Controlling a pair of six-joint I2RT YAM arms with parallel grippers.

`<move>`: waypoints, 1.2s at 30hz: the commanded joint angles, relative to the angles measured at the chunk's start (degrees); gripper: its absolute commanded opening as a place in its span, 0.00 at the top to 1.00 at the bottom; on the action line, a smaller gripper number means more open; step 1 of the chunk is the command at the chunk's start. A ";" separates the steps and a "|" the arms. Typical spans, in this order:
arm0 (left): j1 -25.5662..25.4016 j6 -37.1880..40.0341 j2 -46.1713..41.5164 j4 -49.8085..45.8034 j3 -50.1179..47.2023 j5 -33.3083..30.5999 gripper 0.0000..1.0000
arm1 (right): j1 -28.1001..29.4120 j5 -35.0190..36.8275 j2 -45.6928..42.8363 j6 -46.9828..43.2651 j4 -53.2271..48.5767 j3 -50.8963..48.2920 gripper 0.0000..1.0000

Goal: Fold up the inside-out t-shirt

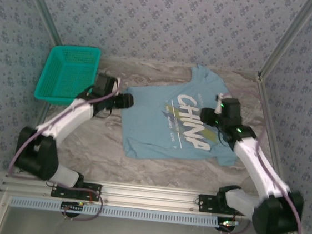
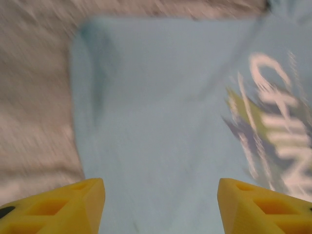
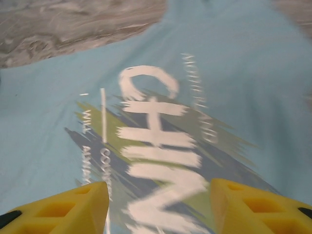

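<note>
**Both jaws apart over the spread t-shirt**

The light blue t-shirt (image 1: 166,123) lies spread on the marbled table (image 1: 92,144), a little right of the middle. Its print faces up, with "CHINA" in white letters over green and grey strokes. One sleeve points toward the far wall, and the near side edge lies roughly straight across the table.

The left jaws stand at the shirt's left edge, near its far left corner. In the left wrist view the two yellow fingers (image 2: 73,204) are well apart, with plain blue cloth and the shirt's edge showing between them. Nothing is gripped. That view is blurred, but the tips are clear of the fabric.

The right jaws are over the right part of the print. In the right wrist view their yellow fingers (image 3: 253,204) are also spread wide. The white lettering shows between them and no cloth is pinched.

The left arm (image 1: 69,116) reaches in from the near left and the right arm (image 1: 255,155) from the near right. A teal mesh basket (image 1: 68,74) sits at the far left corner of the table, apart from the shirt.
</note>
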 commanded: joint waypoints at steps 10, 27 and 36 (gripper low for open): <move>5.30 10.75 34.10 -4.97 29.87 -7.82 0.55 | 1.37 -10.63 32.21 8.06 29.93 12.39 0.55; 6.90 11.76 41.47 -10.72 37.80 1.74 0.67 | -0.12 -12.24 45.05 12.73 29.53 20.80 0.60; 7.69 11.35 44.34 -10.17 40.38 1.17 0.79 | -0.45 -12.12 48.54 14.92 26.67 21.99 0.67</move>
